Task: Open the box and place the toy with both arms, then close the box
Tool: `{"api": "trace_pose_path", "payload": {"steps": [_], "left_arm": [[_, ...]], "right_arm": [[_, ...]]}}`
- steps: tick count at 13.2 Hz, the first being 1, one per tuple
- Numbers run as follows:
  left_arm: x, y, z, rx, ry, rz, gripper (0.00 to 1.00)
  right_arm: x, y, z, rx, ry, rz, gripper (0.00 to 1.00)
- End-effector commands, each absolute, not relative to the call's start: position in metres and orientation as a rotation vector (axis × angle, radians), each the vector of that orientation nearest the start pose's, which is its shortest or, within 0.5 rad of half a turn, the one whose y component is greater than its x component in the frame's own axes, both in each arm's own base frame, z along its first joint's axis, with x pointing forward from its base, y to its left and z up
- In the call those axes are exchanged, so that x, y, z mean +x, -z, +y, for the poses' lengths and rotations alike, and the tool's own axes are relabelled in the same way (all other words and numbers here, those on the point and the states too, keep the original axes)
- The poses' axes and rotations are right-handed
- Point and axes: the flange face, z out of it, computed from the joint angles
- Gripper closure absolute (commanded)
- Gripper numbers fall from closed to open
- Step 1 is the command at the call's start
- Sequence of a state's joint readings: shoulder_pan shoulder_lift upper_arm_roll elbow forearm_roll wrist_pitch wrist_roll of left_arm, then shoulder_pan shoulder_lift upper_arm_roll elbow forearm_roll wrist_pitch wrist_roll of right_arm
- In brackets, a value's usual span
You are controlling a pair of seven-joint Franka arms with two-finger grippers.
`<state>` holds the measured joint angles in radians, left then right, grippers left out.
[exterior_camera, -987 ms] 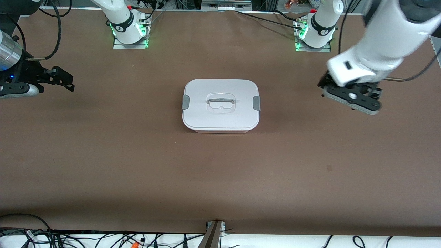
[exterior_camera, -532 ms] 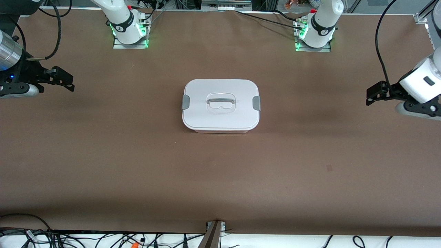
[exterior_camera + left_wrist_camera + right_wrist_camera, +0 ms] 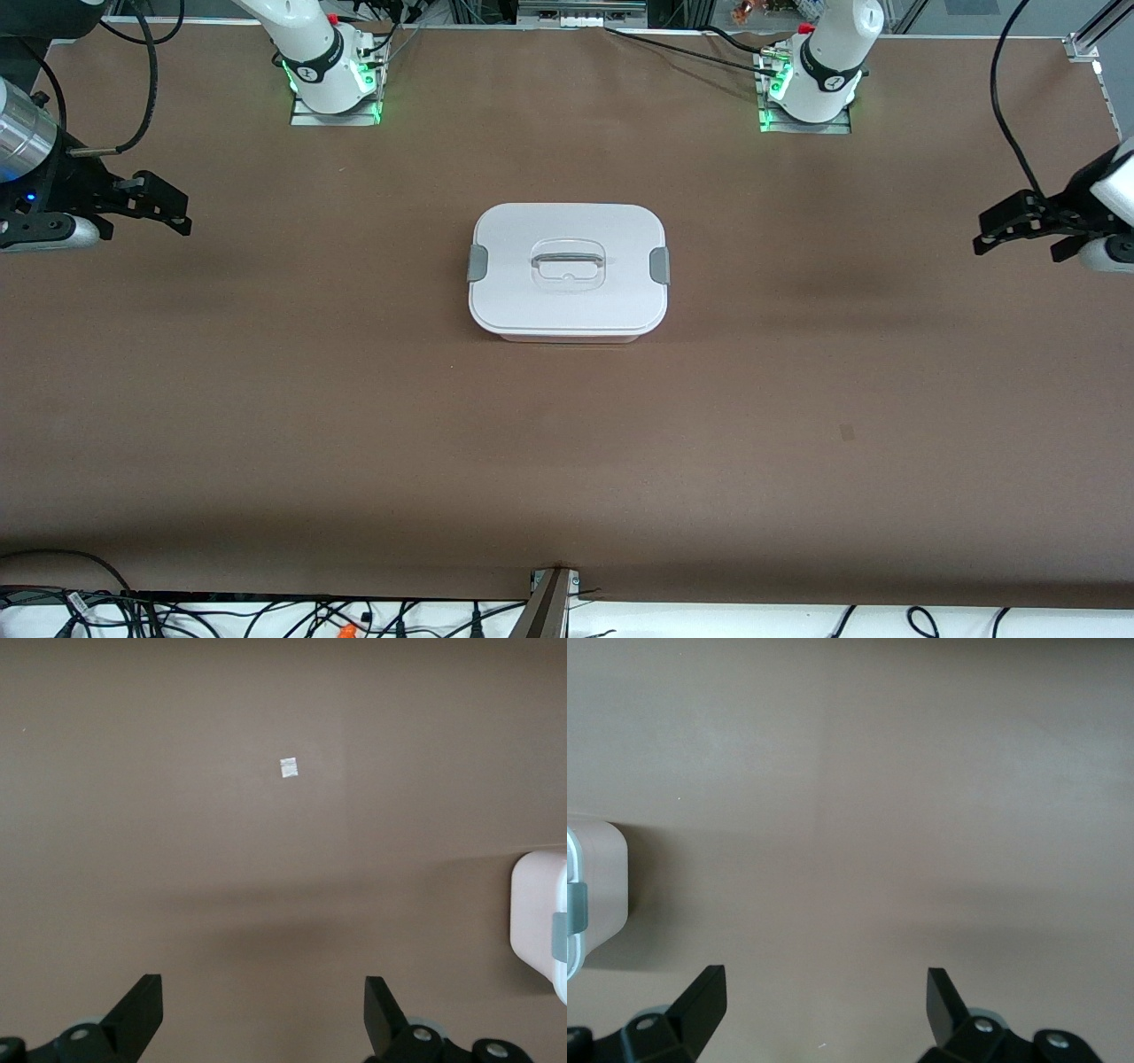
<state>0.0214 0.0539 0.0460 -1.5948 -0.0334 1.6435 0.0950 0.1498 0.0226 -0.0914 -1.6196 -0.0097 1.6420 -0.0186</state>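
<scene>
Front view shows the box [image 3: 568,272] resting in the middle of the brown table [image 3: 354,425], about midway between the two arms' ends; its white lid [image 3: 567,297] is on, with a grey clip [image 3: 477,263] at the end toward the right arm and another grey clip [image 3: 660,266] at the end toward the left arm, both lying flat against the lid's edges; the clear handle [image 3: 568,263] sits in the centre of the lid; the toy does not show in any view. The right gripper [image 3: 164,210] hangs over the table at the right arm's end, well apart from the box, its fingers spread wide and holding nothing; the right wrist view shows bare table between its fingertips [image 3: 700,997] and one clipped end of the box at the picture's edge. The left gripper [image 3: 1010,229] hangs over the left arm's end of the table, also well apart from the box, fingers spread and empty; its wrist view shows a small white square mark [image 3: 288,768] on the table.
</scene>
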Motion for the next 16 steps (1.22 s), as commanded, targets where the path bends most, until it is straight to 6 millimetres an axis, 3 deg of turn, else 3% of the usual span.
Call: {"api": "trace_pose_path", "payload": {"steps": [1,3,5,6,7,9,16], "left_arm": [[0.578,-0.584,0.054,-3.168,0.114,-0.011,0.00],[0.574,-0.581,0.054,-3.170,0.112,-0.046,0.00],[0.567,-0.579,0.051,-3.159,0.005,-0.112,0.00],[0.566,-0.581,0.042,-3.123,-0.022,-0.134,0.00],[0.566,-0.583,0.020,-3.089,-0.020,-0.135,0.00],[0.565,-0.586,0.007,-3.089,-0.006,-0.126,0.00],[0.567,-0.584,-0.001,-3.112,-0.011,-0.067,0.00]], "right_arm": [[0.569,-0.600,0.033,-3.151,0.013,-0.129,0.00],[0.569,-0.600,0.035,-3.151,0.013,-0.132,0.00],[0.568,-0.600,0.035,-3.148,0.013,-0.131,0.00],[0.568,-0.601,0.035,-3.138,0.015,-0.130,0.00],[0.568,-0.601,0.035,-3.133,0.012,-0.127,0.00],[0.567,-0.600,0.037,-3.132,0.005,-0.129,0.00],[0.566,-0.599,0.037,-3.131,-0.007,-0.126,0.00]]}}
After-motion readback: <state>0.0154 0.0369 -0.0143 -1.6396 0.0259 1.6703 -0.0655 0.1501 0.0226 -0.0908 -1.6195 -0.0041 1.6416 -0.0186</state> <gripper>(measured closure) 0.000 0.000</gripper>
